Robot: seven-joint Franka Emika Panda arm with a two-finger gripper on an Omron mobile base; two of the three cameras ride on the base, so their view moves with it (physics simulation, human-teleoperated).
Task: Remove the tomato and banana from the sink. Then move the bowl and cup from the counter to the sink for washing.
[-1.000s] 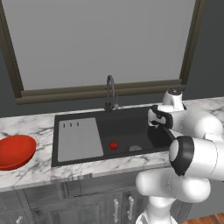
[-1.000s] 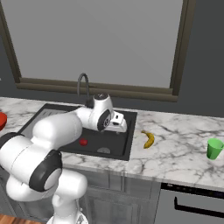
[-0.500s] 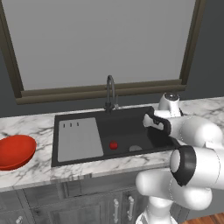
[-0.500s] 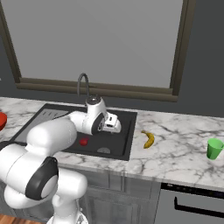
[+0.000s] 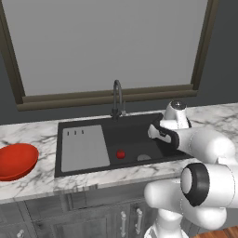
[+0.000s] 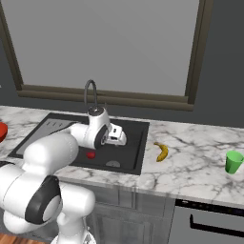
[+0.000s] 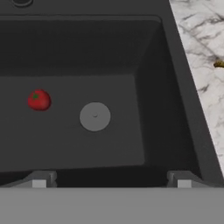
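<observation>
claw (image 7: 111,183), jaws wide apart and empty, above the sink (image 7: 175,61) where the tomato (image 7: 39,99) lies beside the drain (image 7: 95,116); banana (image 6: 162,151) already on the bench (image 6: 200,162); tomato probably light, smooth, roll-prone, best pinched across its middle.

Sink set into the table under the window
Tomato (image 5: 121,154) in the sink (image 5: 130,132) left of the drain (image 7: 95,117); bowl (image 5: 16,161) left of the sink; banana (image 6: 162,152) and cup (image 6: 233,162) on the table (image 6: 200,162) to its right.
</observation>
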